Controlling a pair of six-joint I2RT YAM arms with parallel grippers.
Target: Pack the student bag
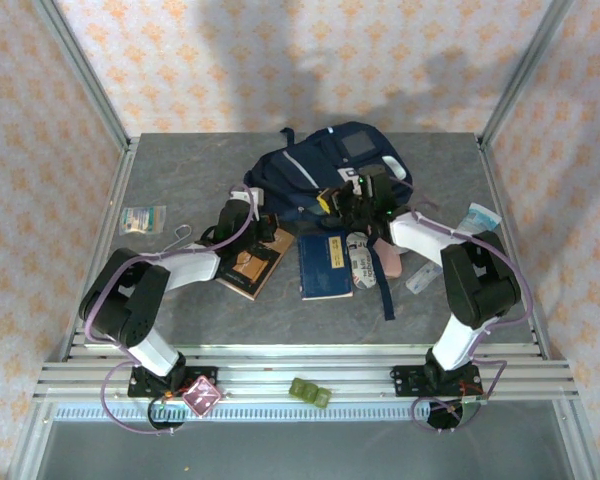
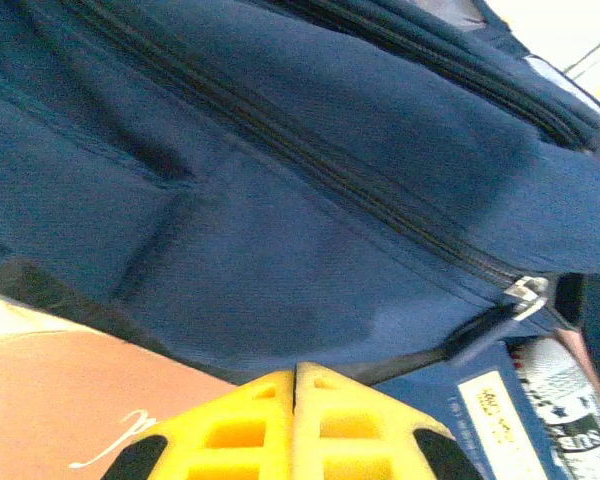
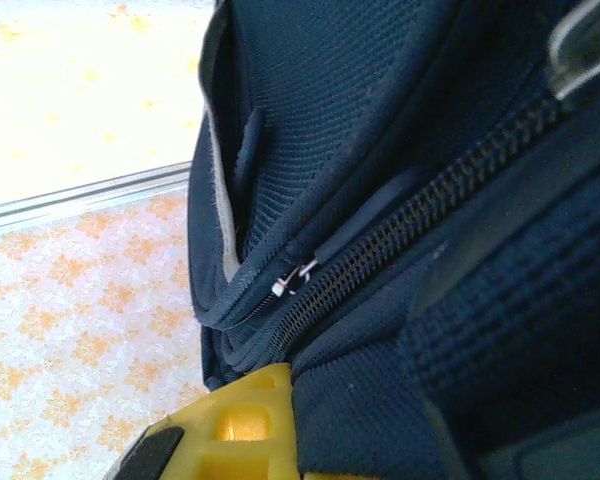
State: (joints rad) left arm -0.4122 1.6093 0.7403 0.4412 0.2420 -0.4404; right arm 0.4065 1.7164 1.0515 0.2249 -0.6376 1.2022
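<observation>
Showing student bag (image 3: 380, 130) zip pull (image 3: 292, 277): R wrist.

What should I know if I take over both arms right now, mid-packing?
Grippers: left gripper shut on nothing visible, fingers at the lower edge of the student bag; right gripper shut, seemingly pinching bag fabric beside a closed zip.
Things: bag lies far centre; navy book, brown notebook and grey-white pouch lie before it.
Done: nothing visibly packed.
Left: open the bag, load the items.
</observation>
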